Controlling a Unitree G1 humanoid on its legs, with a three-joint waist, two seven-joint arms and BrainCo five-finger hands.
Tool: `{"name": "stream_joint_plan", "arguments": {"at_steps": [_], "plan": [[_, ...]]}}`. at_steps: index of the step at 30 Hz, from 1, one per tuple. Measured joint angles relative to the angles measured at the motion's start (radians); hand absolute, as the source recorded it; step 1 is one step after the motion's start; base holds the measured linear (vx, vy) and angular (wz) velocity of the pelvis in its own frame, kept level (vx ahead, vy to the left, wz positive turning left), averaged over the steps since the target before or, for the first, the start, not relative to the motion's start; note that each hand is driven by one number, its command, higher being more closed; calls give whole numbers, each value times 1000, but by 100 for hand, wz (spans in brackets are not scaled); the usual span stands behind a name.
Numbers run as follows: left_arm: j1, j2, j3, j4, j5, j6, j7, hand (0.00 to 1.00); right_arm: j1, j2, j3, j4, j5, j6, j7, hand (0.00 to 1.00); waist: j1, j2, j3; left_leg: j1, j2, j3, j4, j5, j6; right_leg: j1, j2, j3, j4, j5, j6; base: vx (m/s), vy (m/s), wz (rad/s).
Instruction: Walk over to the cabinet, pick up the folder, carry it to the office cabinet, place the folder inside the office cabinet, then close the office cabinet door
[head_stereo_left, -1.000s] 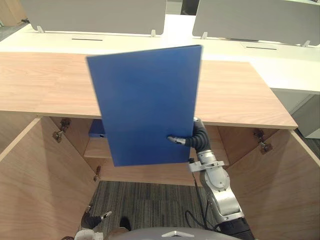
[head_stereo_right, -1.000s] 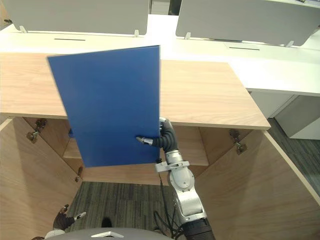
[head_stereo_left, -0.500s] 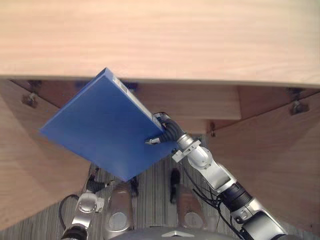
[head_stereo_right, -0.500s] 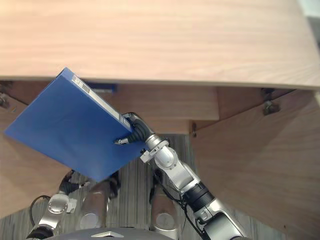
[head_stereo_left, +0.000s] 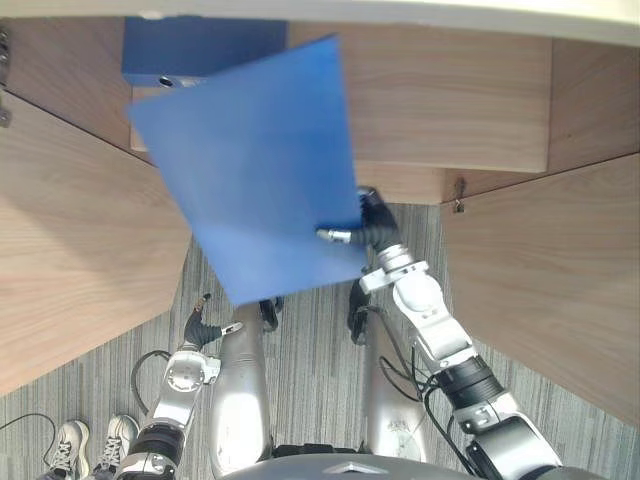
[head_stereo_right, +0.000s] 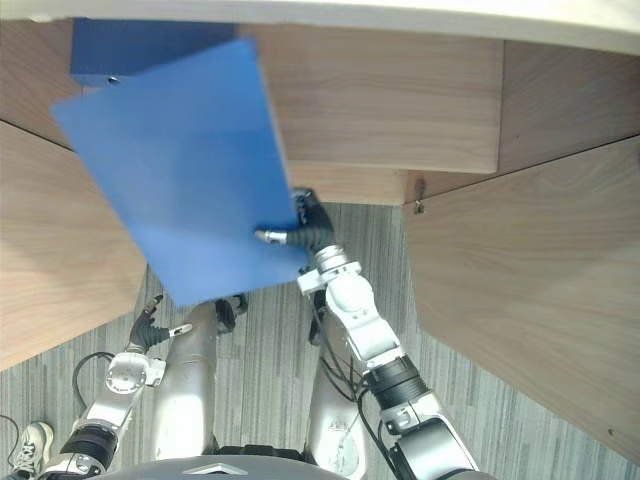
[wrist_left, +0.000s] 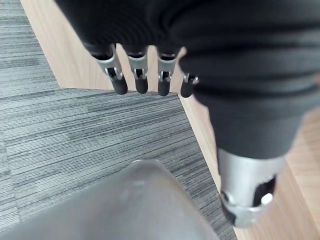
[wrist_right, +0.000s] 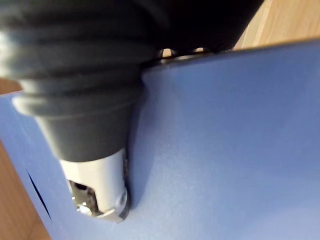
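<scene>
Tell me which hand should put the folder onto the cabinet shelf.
Right. The right hand grips the blue folder, held up before the cabinet shelf; the left hand hangs low over the carpet, open and empty.

no legible text, label, number or sign anywhere.

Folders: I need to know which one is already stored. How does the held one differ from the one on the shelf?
The held folder is pinched in the right hand and tilted in the air; the shelf folder lies on the cabinet shelf, untouched. The held folder shows whole; the shelf folder is partly hidden behind it. Both are blue.
</scene>
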Motion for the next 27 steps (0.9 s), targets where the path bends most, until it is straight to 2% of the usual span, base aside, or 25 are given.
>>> {"name": "stream_joint_plan", "arguments": {"at_steps": [3,8,13,17,27], "plan": [[-8,-3,6,-41,-13,-2,-1,0,-57,-1,-64,1,74,0,-21,100,11,10,7,-64,10,-6,40,-11,5,-61,0,-1,41,-11,-1,-25,-44,-1],[-80,-28,35,-85,-50,-3,3,0,-174,-2,-164,23,197,-2,-59,100,28,10,17,-187,12,-33,118,-19,10,-180,-10,-7,142,-42,1,17,-34,11],[-113,-51,38,-152,-80,-23,4,0,-336,-4,-236,132,334,-6,-118,100,36,10,33,-291,22,-53,214,-40,19,-282,-16,-6,253,-85,-6,25,-48,4],[-123,-51,55,-193,-102,-36,9,0,-428,-14,-267,182,428,-11,-139,100,35,11,42,-361,38,-63,291,-66,18,-350,-15,-1,328,-114,-9,12,-49,-3],[-157,-53,61,-209,-120,-36,34,0,-610,-59,-349,341,569,-19,-197,100,39,11,42,-429,43,-80,335,-78,9,-412,-16,-7,377,-130,-15,-7,-30,1]]}}
